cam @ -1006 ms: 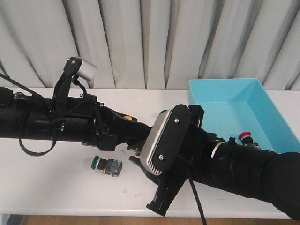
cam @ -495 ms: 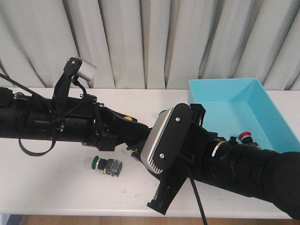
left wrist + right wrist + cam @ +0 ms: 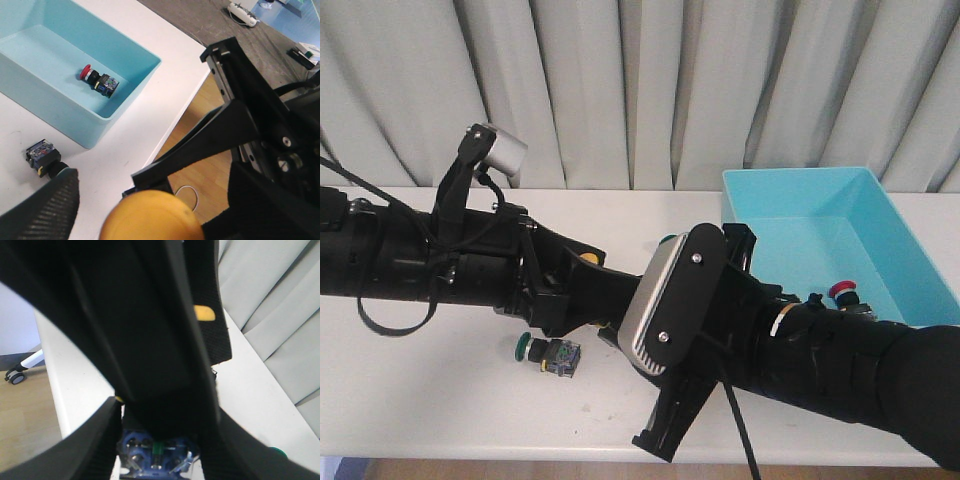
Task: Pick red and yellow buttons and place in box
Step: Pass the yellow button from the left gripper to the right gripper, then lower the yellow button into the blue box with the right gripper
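A yellow button (image 3: 150,216) fills the near part of the left wrist view, its cap between my left gripper's (image 3: 145,212) fingers (image 3: 42,205), which are shut on it. From the front, the cap (image 3: 588,257) shows on top of the left arm at the table's middle. The light-blue box (image 3: 880,250) stands at the right with a red button (image 3: 842,292) lying inside (image 3: 97,81). My right gripper (image 3: 167,407) is closed, crossed under the left arm, and a clear-blue switch body (image 3: 155,455) shows between its fingers. They grip it.
A green-capped switch (image 3: 548,352) lies on the white table (image 3: 440,400) below the left arm. Another switch (image 3: 42,156) sits just outside the box's near corner. The table's front edge (image 3: 175,130) runs close by, and grey curtains (image 3: 620,90) hang behind.
My left arm has barely moved. The right arm has barely shifted.
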Available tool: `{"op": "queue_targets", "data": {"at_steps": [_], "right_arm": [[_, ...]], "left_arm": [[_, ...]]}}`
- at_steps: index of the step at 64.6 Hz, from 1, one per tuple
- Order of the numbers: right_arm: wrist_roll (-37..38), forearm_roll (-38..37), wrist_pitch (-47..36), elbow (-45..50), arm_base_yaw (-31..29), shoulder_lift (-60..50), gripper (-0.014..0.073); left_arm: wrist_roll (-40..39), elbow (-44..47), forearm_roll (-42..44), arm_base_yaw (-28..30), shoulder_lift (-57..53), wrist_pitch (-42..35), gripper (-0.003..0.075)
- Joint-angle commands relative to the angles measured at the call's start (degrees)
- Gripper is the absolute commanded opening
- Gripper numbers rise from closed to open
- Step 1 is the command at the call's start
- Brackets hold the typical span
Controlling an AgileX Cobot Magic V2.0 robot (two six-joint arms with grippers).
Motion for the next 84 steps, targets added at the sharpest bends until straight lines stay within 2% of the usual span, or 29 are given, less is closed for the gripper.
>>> {"op": "queue_targets", "data": {"at_steps": [1, 11, 17, 24, 34, 45, 53, 61, 71, 79, 84], "right_arm": [[-0.61, 0.0, -5.22, -1.87, -0.16, -1.52, 0.0263], [-1.78, 0.0, -11.05, -1.87, -0.28, -1.52, 0.0263], [-1.79, 0.5, -12.4, -1.87, -2.48, -1.72, 0.0263], [-1.79, 3.26, -10.71, -1.87, -8.08, -2.84, 0.0263], [-1.79, 4.0, -3.46, -1.87, -18.11, -4.94, 0.0263], [1.47, 5.23, 4.49, -2.25, -29.32, -4.59, 0.0263], [10.57, 3.78, 12.64, -5.31, -38.68, -1.94, 0.0263], [20.06, -4.05, 20.67, -10.45, -44.08, 3.36, 0.0263], [38.84, -20.34, 26.79, -17.17, -45.31, 11.26, 0.0263], [53.68, -33.54, 32.47, -23.81, -45.19, 18.52, 0.0263], [58.9, -37.54, 35.77, -27.85, -45.19, 22.85, 0.0263]], "left_arm": [[0.04, -1.4, -1.67, -0.04, -1.48, 0.82, 0.0592], [-0.02, -1.4, -0.13, -0.04, -1.48, 2.08, 0.0577], [-0.02, -1.4, 0.32, -0.04, -1.48, 2.58, 0.0576], [-0.02, -1.4, 3.18, -0.04, -1.48, 2.45, 0.0576], [-0.02, -1.4, 7.51, -0.04, -1.48, 1.87, 0.0576], [-0.26, -1.4, 17.2, -0.04, -1.48, -1.22, 0.0576], [-3.34, -1.4, 24.84, -0.04, -1.48, -4.67, 0.0576], [-9.18, -1.4, 33.93, -0.04, -1.48, -8.25, 0.0576], [-18.55, -1.4, 44.8, -0.04, -1.48, -10.65, 0.0576], [-22.93, -1.4, 49.78, -0.04, -1.48, -10.74, 0.0575], [-24.32, -1.4, 51.28, -0.04, -1.48, -10.59, 0.0575]]}}
